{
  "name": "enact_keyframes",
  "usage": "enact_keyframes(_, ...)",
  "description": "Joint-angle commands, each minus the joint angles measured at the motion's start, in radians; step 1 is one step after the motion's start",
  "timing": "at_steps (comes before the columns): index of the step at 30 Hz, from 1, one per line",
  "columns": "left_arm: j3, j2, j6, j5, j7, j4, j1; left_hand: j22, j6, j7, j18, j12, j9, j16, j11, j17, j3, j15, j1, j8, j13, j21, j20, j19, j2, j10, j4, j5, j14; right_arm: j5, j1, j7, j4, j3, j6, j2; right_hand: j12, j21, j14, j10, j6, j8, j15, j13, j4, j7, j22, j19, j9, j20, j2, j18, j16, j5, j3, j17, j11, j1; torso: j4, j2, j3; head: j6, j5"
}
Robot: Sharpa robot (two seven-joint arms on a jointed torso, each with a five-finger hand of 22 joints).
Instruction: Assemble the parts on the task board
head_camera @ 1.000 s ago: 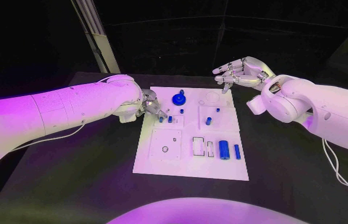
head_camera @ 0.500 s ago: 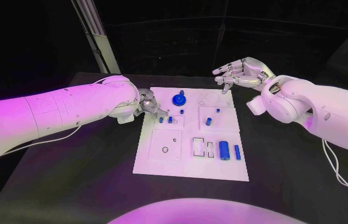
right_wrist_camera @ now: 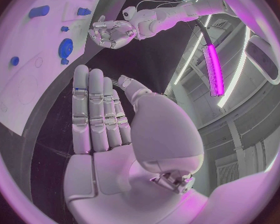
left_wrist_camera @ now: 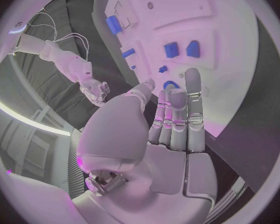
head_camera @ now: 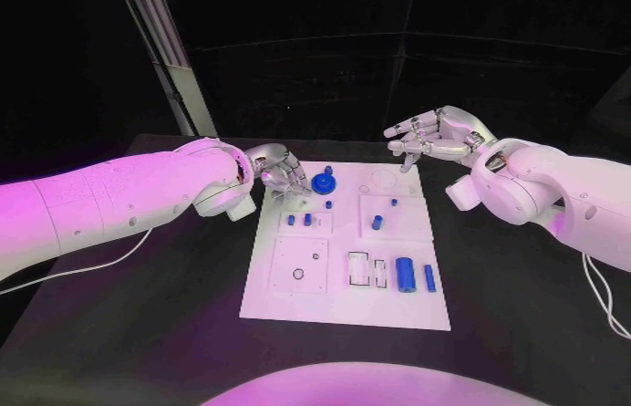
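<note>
The white task board (head_camera: 296, 306) lies mid-table. A round blue part (head_camera: 324, 182) stands near its far edge, small blue pegs (head_camera: 300, 217) sit in the left block, and two blue cylinders (head_camera: 405, 274) lie at the near right. My left hand (head_camera: 279, 171) hovers at the board's far left corner, just left of the round part, holding nothing. In the left wrist view its fingers (left_wrist_camera: 176, 115) stretch out over the board (left_wrist_camera: 233, 69). My right hand (head_camera: 434, 137) hangs beyond the far right corner, its fingers (right_wrist_camera: 93, 109) straight and empty.
A pale metal post (head_camera: 164, 50) rises behind the table's far left. A thin cable (head_camera: 73, 262) trails from the left arm over the black table (head_camera: 145, 333). Bare tabletop lies on both sides of the board.
My left hand has moved from above the small pegs in the left block toward the board's far left corner. The right hand has stayed where it was.
</note>
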Motion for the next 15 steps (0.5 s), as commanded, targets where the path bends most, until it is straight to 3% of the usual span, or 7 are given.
enact_keyframes(1, 0.000, 0.017, -0.113, -0.006, 0.260, 0.000, 0.002, -0.032, -0.011, 0.028, 0.007, -0.089, -0.043, -0.094, 0.024, -0.103, 0.062, 0.021, 0.084, -0.054, -0.072, -0.046, 0.017, -0.020, -0.009, -0.046, -0.055, 0.002, -0.059, 0.001, 0.002, 0.009, 0.000, 0.001, 0.007, 0.000, 0.005, -0.004, -0.007, -0.008, -0.005, 0.003, 0.002, 0.002, 0.002, 0.000, 0.001, -0.009, 0.001, 0.000, 0.006, 0.002, 0.007, 0.003, 0.006, 0.001, 0.002, 0.000, -0.0016, 0.001, -0.0008, 0.003, -0.003)
enact_keyframes(3, 0.000, 0.031, -0.124, -0.082, 0.285, -0.003, 0.001, -0.045, 0.003, 0.037, 0.010, -0.149, -0.080, -0.124, 0.036, -0.140, 0.096, 0.032, 0.105, -0.099, -0.129, -0.062, 0.027, -0.021, -0.030, -0.054, -0.079, -0.013, -0.077, 0.001, 0.002, 0.009, 0.000, 0.001, 0.007, 0.001, 0.005, -0.004, -0.007, -0.008, -0.005, 0.003, 0.002, 0.002, 0.002, 0.000, 0.001, -0.009, 0.001, 0.000, 0.006, 0.002, 0.007, 0.003, 0.006, 0.001, 0.002, 0.000, -0.0014, 0.001, -0.0018, 0.005, -0.006)
enact_keyframes(5, 0.000, 0.046, -0.132, -0.163, 0.298, -0.010, 0.000, -0.050, 0.032, 0.036, 0.013, -0.190, -0.111, -0.098, 0.037, -0.123, 0.112, 0.033, 0.104, -0.133, -0.178, -0.062, 0.032, -0.005, -0.052, -0.040, -0.093, -0.022, -0.051, 0.001, 0.002, 0.009, -0.001, 0.000, 0.007, 0.002, 0.005, -0.004, -0.007, -0.008, -0.005, 0.003, 0.002, 0.002, 0.002, 0.000, 0.001, -0.009, 0.001, 0.000, 0.006, 0.002, 0.007, 0.003, 0.006, 0.001, 0.002, 0.000, -0.0013, 0.001, -0.0014, 0.006, -0.006)
enact_keyframes(10, -0.007, 0.081, -0.137, -0.313, 0.294, -0.033, -0.002, -0.061, 0.062, 0.031, 0.012, -0.233, -0.152, -0.042, 0.042, -0.083, 0.087, 0.037, 0.050, -0.180, -0.236, -0.067, 0.040, 0.023, -0.084, -0.036, -0.083, -0.029, -0.005, 0.001, 0.002, 0.009, -0.001, 0.000, 0.008, 0.004, 0.005, -0.004, -0.009, -0.009, -0.006, 0.003, 0.003, 0.002, 0.002, 0.000, 0.002, -0.010, 0.001, 0.000, 0.006, 0.002, 0.008, 0.003, 0.007, 0.002, 0.002, 0.000, -0.0014, 0.001, -0.0001, 0.008, -0.008)
enact_keyframes(12, -0.009, 0.094, -0.135, -0.355, 0.286, -0.045, -0.003, -0.065, 0.071, 0.028, 0.013, -0.239, -0.165, 0.009, 0.044, -0.032, 0.063, 0.035, 0.037, -0.194, -0.252, -0.066, 0.041, 0.042, -0.088, -0.039, -0.081, -0.037, 0.030, 0.001, 0.002, 0.010, -0.001, 0.000, 0.008, 0.004, 0.005, -0.004, -0.009, -0.009, -0.006, 0.003, 0.003, 0.002, 0.002, 0.000, 0.002, -0.010, 0.001, 0.000, 0.006, 0.002, 0.008, 0.003, 0.007, 0.002, 0.002, 0.000, -0.0009, 0.001, -0.0005, 0.009, -0.009)
enact_keyframes(15, -0.013, 0.118, -0.126, -0.413, 0.270, -0.071, -0.005, -0.059, 0.094, 0.023, 0.012, -0.242, -0.187, 0.139, 0.035, 0.109, 0.035, 0.028, 0.038, -0.216, -0.278, -0.042, 0.034, 0.099, -0.080, -0.028, -0.086, -0.039, 0.118, 0.001, 0.001, 0.010, -0.002, 0.000, 0.008, 0.006, 0.005, -0.004, -0.009, -0.009, -0.006, 0.003, 0.003, 0.002, 0.002, 0.000, 0.002, -0.010, 0.001, 0.000, 0.006, 0.002, 0.008, 0.003, 0.007, 0.002, 0.002, 0.000, -0.0014, 0.001, -0.0008, 0.011, -0.009)
